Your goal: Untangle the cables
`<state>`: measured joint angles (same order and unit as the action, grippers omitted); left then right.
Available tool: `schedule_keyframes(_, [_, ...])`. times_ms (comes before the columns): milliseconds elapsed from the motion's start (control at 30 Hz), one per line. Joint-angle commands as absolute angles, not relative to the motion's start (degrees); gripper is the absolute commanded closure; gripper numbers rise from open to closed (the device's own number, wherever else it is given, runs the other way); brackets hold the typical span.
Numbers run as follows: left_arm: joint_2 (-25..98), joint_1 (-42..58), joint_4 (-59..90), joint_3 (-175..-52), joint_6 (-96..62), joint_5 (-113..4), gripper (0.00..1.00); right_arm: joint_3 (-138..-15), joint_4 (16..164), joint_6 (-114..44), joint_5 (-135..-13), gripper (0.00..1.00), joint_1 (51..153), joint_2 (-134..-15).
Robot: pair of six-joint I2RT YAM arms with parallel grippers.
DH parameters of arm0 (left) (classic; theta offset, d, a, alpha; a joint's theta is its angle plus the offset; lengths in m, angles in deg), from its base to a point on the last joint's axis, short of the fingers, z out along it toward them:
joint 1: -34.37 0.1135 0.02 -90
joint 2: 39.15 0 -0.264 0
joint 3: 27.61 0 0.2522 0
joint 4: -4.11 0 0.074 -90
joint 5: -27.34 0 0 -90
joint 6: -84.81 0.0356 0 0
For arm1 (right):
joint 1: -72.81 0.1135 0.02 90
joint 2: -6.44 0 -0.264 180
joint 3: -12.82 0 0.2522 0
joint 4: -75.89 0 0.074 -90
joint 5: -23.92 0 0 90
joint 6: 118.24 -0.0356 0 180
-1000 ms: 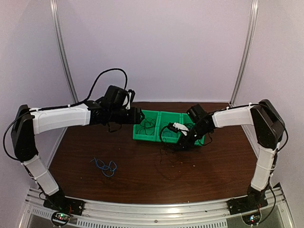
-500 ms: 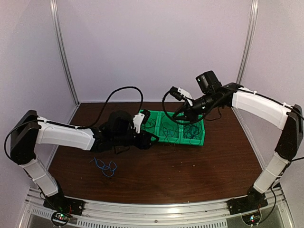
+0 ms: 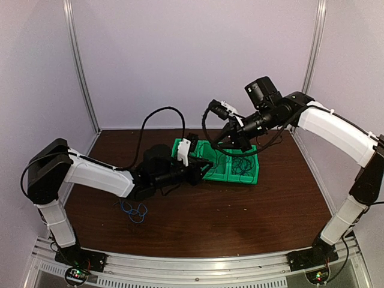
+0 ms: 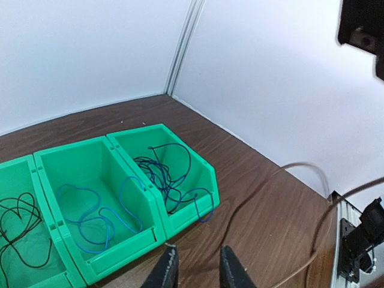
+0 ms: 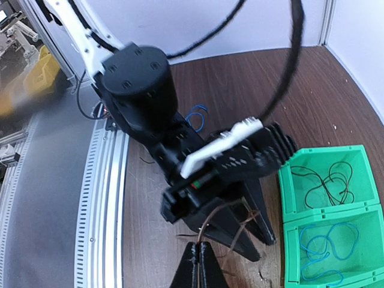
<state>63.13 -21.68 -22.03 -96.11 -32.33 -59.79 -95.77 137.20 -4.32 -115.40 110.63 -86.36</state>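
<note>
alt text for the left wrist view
Three green bins sit in a row on a brown wooden table, holding a black cable, a blue cable and a dark tangle. The left gripper pokes in at the bottom edge, jaws apart, beside a thin brown cable arcing right.

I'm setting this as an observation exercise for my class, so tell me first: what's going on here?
Two robot arms are untangling cables. The right gripper, high above the three green bins, has its fingers shut on a thin cable that runs down towards the left gripper, whose fingers stand slightly apart. Other cables lie in the bins, and one blue cable lies on the table.
</note>
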Motion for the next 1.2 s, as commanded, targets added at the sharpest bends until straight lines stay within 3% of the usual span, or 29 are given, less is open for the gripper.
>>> schedule_keyframes(0, [68.4, -21.6, -27.6, -97.3, -34.1, -67.5, 0.84, -102.9, 140.4, -2.5, -121.7, 1.00, 110.8, -85.2])
schedule_keyframes(233, [70.7, -21.5, -23.4, -93.1, -37.6, -74.4, 0.99, -112.4, 141.4, -1.8, -129.7, 1.00, 103.8, -83.2])
schedule_keyframes(600, [67.9, -21.0, -13.7, -87.8, -38.1, -82.3, 1.00, -121.1, 138.7, -5.9, -137.4, 1.00, 92.0, -82.5])
schedule_keyframes(700, [65.3, -20.9, -20.6, -83.1, -37.2, -77.8, 0.86, -120.1, 138.4, -5.9, -136.2, 1.00, 91.7, -82.7])
schedule_keyframes(767, [63.7, -20.9, -23.8, -80.5, -38.2, -77.1, 0.85, -118.5, 136.4, -7.1, -135.9, 1.00, 91.6, -82.0])
schedule_keyframes(933, [59.9, -19.8, -16.3, -78.2, -44.1, -81.0, 0.68, -120.4, 134.5, -8.9, -136.2, 1.00, 89.4, -81.3])
schedule_keyframes(1033, [57.0, -17.1, -10.7, -75.7, -49.5, -82.9, 0.67, -121.0, 134.4, -9.2, -137.2, 1.00, 87.9, -81.2])
schedule_keyframes(1167, [52.4, -15.1, -11.7, -71.1, -49.3, -83.9, 0.77, -120.4, 134.4, -9.3, -137.6, 1.00, 87.8, -81.5])
